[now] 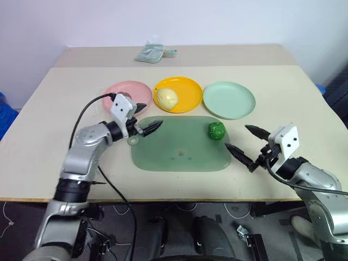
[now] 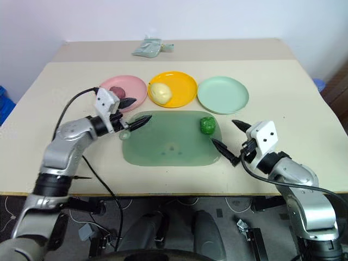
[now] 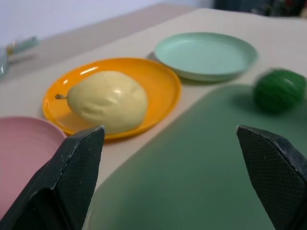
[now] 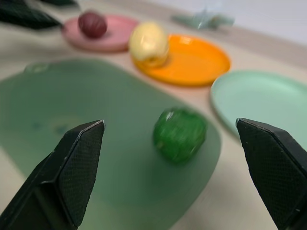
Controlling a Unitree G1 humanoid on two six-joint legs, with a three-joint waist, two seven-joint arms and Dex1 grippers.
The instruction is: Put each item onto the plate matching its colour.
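One vegetable (image 4: 180, 134) (green) before right gripper (image 1: 249, 144)

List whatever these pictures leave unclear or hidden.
- Maroon fruit: in the left eye view, the left pincer and its wrist cover it on the pink plate.
- Pale object at the table's far edge: too small to identify in either eye view; blurred in the right wrist view.
- Green vegetable: blurred in both wrist views, surface detail unreadable.
- Green mat: cut off by the left wrist view's edges.
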